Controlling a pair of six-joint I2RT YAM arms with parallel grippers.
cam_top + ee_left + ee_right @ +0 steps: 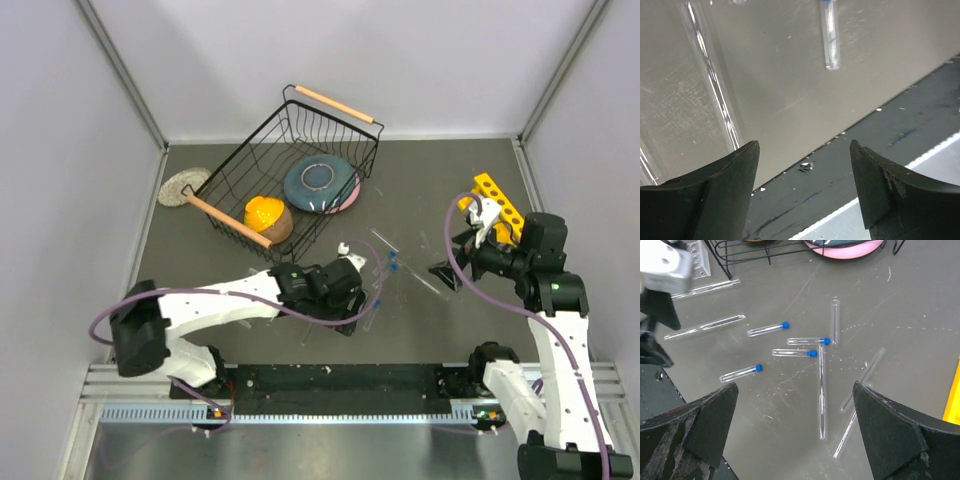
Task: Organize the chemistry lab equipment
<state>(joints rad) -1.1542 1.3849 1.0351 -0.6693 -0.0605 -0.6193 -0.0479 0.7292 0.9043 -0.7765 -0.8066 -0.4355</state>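
Hanging low over the near part of the dark worktop (200,262), the left gripper (804,146) has its jaws apart with nothing between them. Its wrist view shows one capped tube and a long rod lying flat ahead of the fingers, and neither is touched. The right gripper (794,387) is held higher on the right side, its jaws also wide apart and empty, looking down on the scattered glassware. Four blue-capped tubes (768,329) lie on their sides in a loose cluster at the worktop's middle, near one another. An uncapped tube (835,322) rests just beside the cap end of one of them. Several long glass rods (822,390) lie flat around the cluster, some to the right of the tubes and some to the left near the left arm. A clear plastic rack (699,259) shows only partly at the top left corner of the right wrist view, behind the left arm. The yellow holed rack (497,203) sits at the right side of the worktop, close behind the right arm and well apart from the tubes. At the back stands a black wire basket (300,125) holding a blue plate (320,183) and an orange bowl (262,212), with a round woven mat (183,186) just to its left.
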